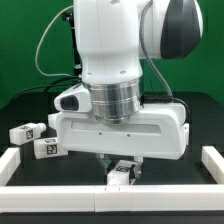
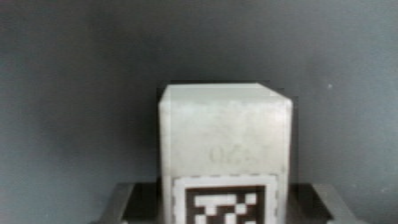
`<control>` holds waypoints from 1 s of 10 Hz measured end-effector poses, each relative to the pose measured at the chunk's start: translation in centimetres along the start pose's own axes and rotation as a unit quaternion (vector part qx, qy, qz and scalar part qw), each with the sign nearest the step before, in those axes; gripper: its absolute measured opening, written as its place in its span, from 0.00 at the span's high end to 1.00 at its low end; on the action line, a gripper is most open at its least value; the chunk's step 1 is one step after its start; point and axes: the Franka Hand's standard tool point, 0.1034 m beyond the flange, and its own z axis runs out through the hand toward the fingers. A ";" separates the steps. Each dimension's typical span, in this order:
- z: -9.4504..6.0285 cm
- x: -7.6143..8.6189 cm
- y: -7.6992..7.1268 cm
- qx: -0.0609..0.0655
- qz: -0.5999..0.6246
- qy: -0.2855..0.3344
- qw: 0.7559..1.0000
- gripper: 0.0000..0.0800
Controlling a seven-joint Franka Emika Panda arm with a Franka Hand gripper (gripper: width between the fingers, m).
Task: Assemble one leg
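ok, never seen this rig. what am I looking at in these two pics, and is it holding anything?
The big white machine is a robot arm. It ends in a two-finger gripper, low in the exterior view.

One picture comes from a camera off the arm, facing the scene. The other comes from a camera on the wrist, looking down between the fingers.

The dark surface is the table, edged by a white rail. At the exterior view's left lie two loose legs: small white blocks with black-and-white tags. They are furniture parts.

A third leg fills the wrist view, and it shows at the gripper in the exterior view. It sits between the fingers and looks gripped, though the contact itself is hard to see.
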 end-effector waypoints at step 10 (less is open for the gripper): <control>-0.7 0.3 11.0 -0.025 -0.029 0.005 0.999 0.64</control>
